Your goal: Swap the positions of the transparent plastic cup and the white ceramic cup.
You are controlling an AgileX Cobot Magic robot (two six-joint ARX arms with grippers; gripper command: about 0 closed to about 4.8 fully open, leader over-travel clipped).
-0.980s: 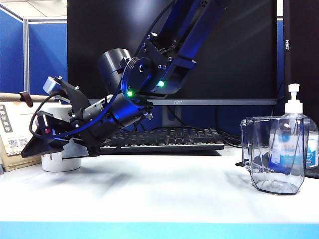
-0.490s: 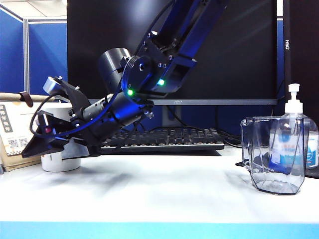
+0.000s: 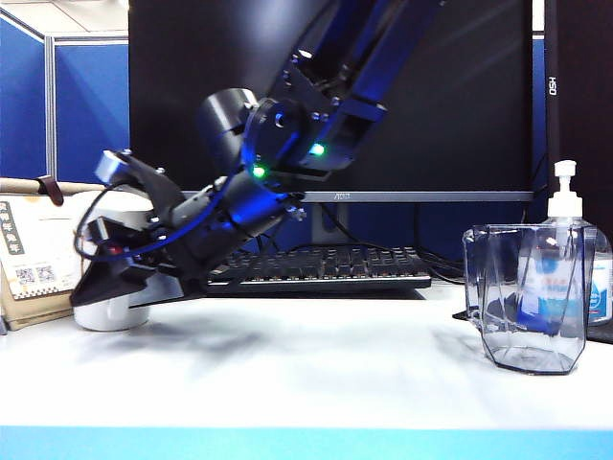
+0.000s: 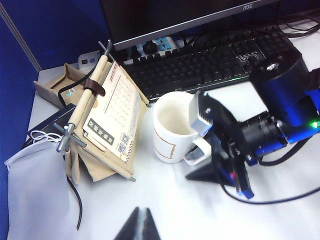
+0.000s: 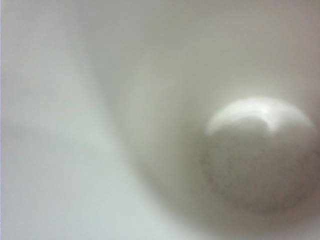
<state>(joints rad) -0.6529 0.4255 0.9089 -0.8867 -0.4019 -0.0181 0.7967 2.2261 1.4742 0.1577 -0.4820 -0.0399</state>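
White ceramic cup: your right gripper, jaws apparently still apart, is at its handle, so seat squarely; left gripper is idling shut nearby.

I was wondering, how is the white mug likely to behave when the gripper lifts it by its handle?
The white mug looks like glazed ceramic, so probably rigid, rather heavy for its size and somewhat slippery. The right gripper is at the handle, so the mug may tilt away from the grip. It seems empty, so nothing should spill. The left gripper is shut, away from it.
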